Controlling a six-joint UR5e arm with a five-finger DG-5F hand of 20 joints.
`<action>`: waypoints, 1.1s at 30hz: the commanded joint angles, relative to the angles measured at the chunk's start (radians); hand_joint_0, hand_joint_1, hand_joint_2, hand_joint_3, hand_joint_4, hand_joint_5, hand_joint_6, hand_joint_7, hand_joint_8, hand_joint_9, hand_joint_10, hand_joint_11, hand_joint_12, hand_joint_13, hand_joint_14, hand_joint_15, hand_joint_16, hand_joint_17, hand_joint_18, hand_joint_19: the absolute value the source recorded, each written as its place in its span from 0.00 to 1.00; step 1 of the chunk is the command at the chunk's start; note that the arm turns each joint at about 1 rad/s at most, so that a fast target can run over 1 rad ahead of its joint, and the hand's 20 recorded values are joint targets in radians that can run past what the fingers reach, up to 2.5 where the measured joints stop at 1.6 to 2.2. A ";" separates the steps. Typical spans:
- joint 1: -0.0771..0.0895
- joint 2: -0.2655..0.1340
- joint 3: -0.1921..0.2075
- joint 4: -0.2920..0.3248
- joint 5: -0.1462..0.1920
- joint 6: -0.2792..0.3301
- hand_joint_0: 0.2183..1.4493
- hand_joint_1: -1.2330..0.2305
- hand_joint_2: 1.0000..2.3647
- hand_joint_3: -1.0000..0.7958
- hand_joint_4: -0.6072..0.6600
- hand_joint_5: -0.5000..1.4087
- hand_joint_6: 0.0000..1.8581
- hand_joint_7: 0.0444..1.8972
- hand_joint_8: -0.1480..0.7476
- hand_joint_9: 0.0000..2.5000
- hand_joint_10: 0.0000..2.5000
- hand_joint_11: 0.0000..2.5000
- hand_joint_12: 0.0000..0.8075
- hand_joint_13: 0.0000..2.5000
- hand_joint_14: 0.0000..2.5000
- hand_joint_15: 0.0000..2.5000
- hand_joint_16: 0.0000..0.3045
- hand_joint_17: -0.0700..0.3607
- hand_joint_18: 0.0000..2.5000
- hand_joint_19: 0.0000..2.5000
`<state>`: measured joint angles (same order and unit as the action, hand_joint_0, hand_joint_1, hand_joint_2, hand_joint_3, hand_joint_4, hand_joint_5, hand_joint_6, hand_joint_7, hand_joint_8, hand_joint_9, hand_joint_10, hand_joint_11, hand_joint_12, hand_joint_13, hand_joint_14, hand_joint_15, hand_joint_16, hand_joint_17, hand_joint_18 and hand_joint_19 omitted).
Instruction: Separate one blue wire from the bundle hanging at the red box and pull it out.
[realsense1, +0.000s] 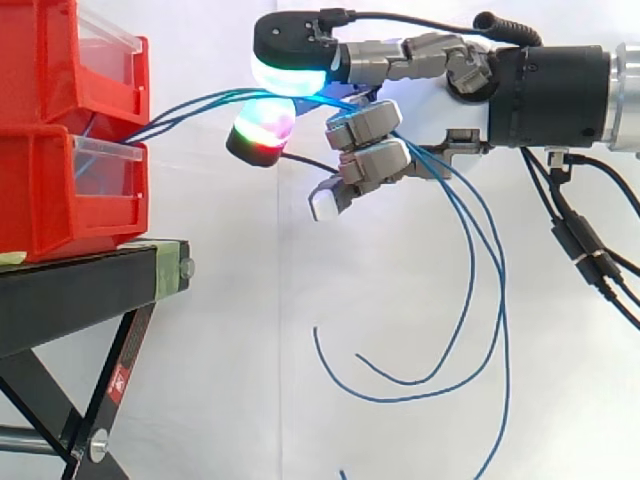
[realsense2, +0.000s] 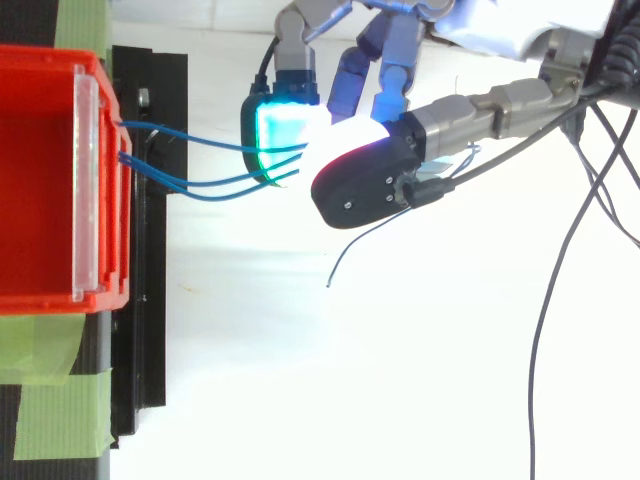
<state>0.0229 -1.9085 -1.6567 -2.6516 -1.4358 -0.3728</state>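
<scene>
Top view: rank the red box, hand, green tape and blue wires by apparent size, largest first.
1. red box and hand: similar, so unranked.
2. green tape.
3. blue wires.

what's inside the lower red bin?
In the lower red bin, blue wires enter above the clear front panel; a short stretch shows through it. Their ends are hidden by its red sides and the upper bin.

Stand (realsense1: 85, 295): black, flat top on angled legs.
Lower bin (realsense1: 60, 190): red, resting directly on the stand top, its front set back from the stand's edge.
Upper bin (realsense1: 60, 60): red, stacked on the lower bin.
Tape (realsense2: 55, 410): green strips on the stand, beside the bins.
</scene>
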 joint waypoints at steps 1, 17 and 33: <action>0.000 0.000 0.000 -0.001 0.000 0.000 0.31 0.24 0.01 0.55 0.61 0.17 0.51 0.51 0.61 0.62 0.00 0.67 0.63 0.64 0.01 0.53 0.20 0.48 0.43 0.20; 0.000 0.000 0.000 -0.001 0.000 0.000 0.26 0.21 0.01 0.40 0.64 0.15 0.51 0.49 0.55 0.51 0.00 0.65 0.56 0.57 0.01 0.52 0.19 0.47 0.37 0.21; 0.000 0.000 0.000 -0.001 0.000 0.000 0.24 0.33 0.00 0.31 0.64 0.16 0.50 0.48 0.57 0.58 0.00 0.64 0.58 0.60 0.01 0.52 0.19 0.46 0.38 0.23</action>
<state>0.0228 -1.9085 -1.6567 -2.6523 -1.4355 -0.3728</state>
